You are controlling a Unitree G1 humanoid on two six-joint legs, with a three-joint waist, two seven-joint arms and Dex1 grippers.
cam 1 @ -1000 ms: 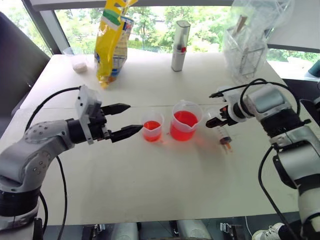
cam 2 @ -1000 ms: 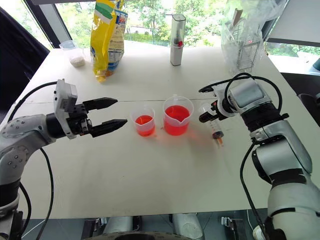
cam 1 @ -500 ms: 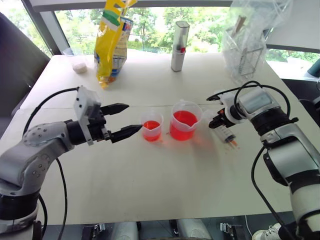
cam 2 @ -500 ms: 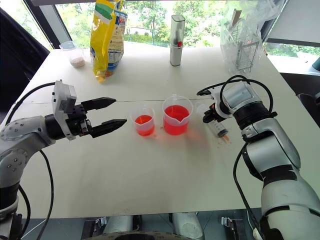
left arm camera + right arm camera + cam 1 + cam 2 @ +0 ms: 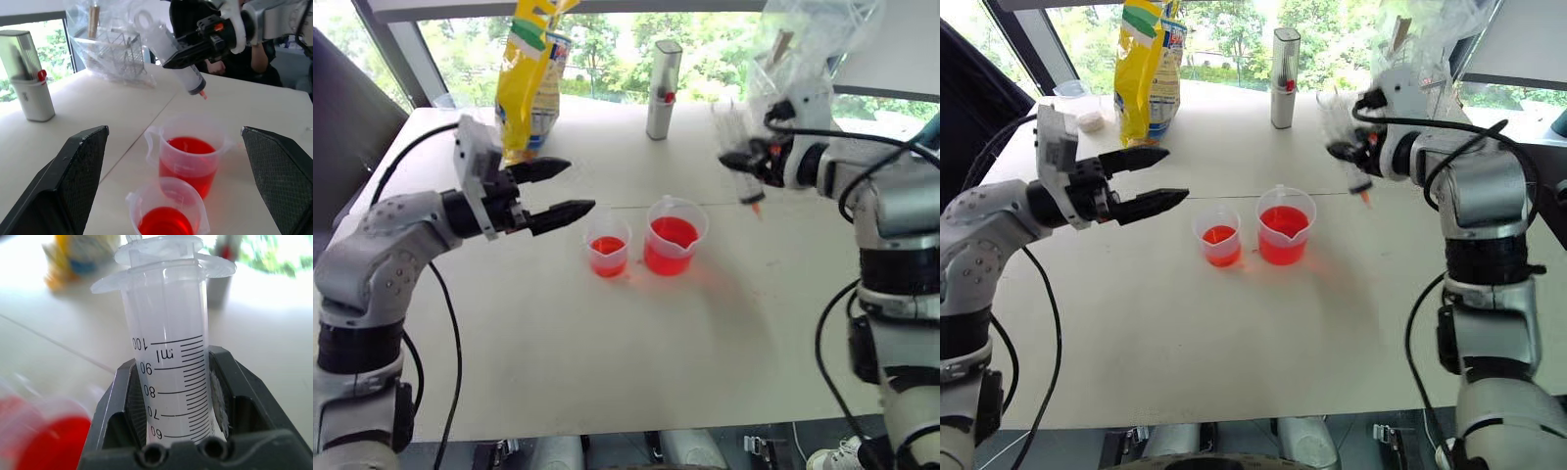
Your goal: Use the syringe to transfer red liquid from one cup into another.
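Observation:
My right gripper (image 5: 745,157) is shut on the syringe (image 5: 742,162), a clear graduated barrel held in the air with its orange tip (image 5: 1366,201) pointing down, above and to the right of the larger beaker (image 5: 674,236). The beaker holds red liquid (image 5: 188,149). Just left of it stands the smaller cup (image 5: 609,246) with a little red liquid in it. In the right wrist view the barrel (image 5: 171,357) sits clamped between the fingers (image 5: 122,396). My left gripper (image 5: 579,186) hovers open above the table, left of the smaller cup, with nothing between its fingers (image 5: 73,181).
At the back of the white table (image 5: 607,352) stand a yellow bag (image 5: 530,78), a tall silver-white bottle (image 5: 664,88) and a clear plastic bag over a wire rack (image 5: 798,93). A small cup of white stuff (image 5: 468,125) sits at the far left.
My right gripper has shut on the syringe and lifted it from the table beside the beaker, up and toward the back. My left gripper has risen a little, still open.

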